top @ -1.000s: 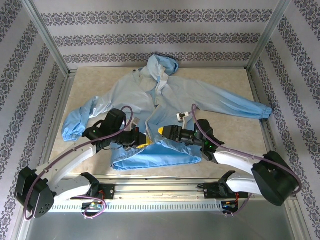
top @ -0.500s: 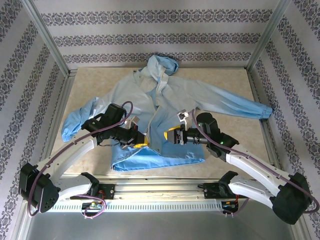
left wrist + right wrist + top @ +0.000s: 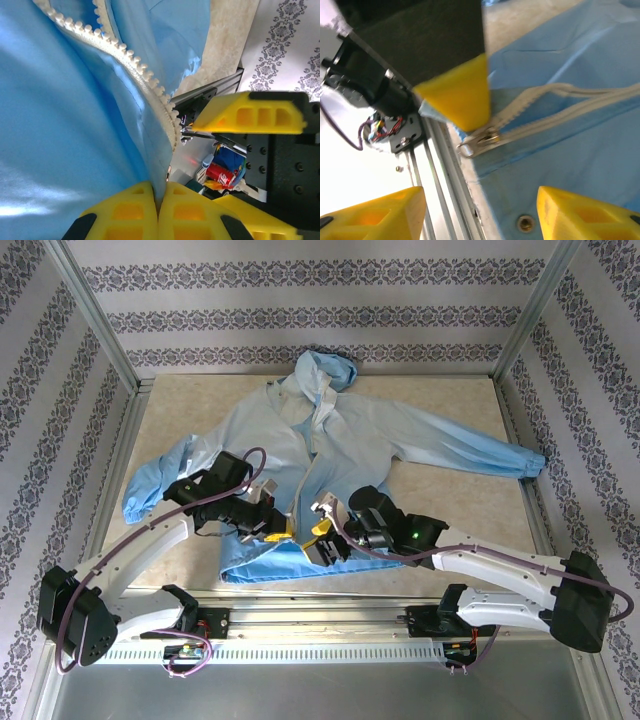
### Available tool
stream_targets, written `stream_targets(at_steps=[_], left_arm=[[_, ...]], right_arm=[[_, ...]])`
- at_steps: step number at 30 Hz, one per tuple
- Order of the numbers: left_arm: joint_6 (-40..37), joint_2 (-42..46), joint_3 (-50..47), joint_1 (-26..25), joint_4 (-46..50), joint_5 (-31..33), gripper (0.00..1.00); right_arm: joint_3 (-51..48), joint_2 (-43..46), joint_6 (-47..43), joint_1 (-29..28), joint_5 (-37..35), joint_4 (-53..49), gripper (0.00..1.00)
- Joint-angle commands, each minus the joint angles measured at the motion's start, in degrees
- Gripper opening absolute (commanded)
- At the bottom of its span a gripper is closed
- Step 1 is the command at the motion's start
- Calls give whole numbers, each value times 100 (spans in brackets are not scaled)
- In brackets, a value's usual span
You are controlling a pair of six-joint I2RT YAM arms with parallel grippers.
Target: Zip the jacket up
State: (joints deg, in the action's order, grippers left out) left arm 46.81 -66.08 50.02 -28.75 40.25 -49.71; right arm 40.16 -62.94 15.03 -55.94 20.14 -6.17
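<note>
Locate the jacket (image 3: 340,440) on the worktop (image 3: 450,505). It lies spread flat on its back, with the hood (image 3: 325,370) toward the far side and the hem (image 3: 300,565) toward the arm bases. One sleeve extends to each side.

Check the left gripper (image 3: 281,533) at the hem, just left of the front opening. In the left wrist view its yellow fingers (image 3: 135,207) are pressed together, with the jacket's front edge pinched between them (only a thin fold of fabric enters the seam between the pads). The whitish zipper (image 3: 145,80) runs up and away from this grip, and its teeth are exposed along that edge.

Check the right gripper (image 3: 322,530), positioned just beside the left one at the hem, on the other side of the opening. In the right wrist view its fingers (image 3: 375,212) stand well apart and clamp nothing. The zipper slider (image 3: 480,140) lies on the fabric ahead of them, with its metal pull tab pointing toward the hem. Beyond the slider the two tooth rows spread apart, with a gap between them. One yellow finger of the left gripper sits just beside the slider.
</note>
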Motion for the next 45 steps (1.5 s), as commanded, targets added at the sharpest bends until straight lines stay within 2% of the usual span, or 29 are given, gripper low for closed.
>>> stream_targets(at_steps=[1,7,14,18,23,30,33,36,41,45], left_arm=[[266,187,-432,50,-367,-126,0],[385,203,-752,46,-614,-214,0],[374,146,-711,41,-576,-241,0],[376,144,-675,45,-515,-241,0],[396,118,-641,45,-444,-289,0],[499,61,-583,37,-414,-382,0],[515,29,-584,44,-381,-400,0],[443,-23,-542,40,-244,-366,0],[212,-113,-411,42,118,-176,0],[-1,-156,-300,36,471,-12,0]], right_arm=[[-237,225,367,93,-145,384,63],[-545,157,-349,-266,-389,263,67],[-605,-494,-1214,-902,-1603,540,75],[-528,-831,-1511,-1042,-2040,932,75],[-449,-1262,-1806,-1088,-2597,1444,70],[-422,-1751,-2004,-1111,-2710,1980,63],[-430,-1885,-2034,-1121,-2700,2167,57],[-515,-1944,-2030,-1140,-2725,2444,47],[-582,-1951,-2013,-1164,-2864,2643,16],[-541,-1939,-1988,-1166,-2906,2602,1]])
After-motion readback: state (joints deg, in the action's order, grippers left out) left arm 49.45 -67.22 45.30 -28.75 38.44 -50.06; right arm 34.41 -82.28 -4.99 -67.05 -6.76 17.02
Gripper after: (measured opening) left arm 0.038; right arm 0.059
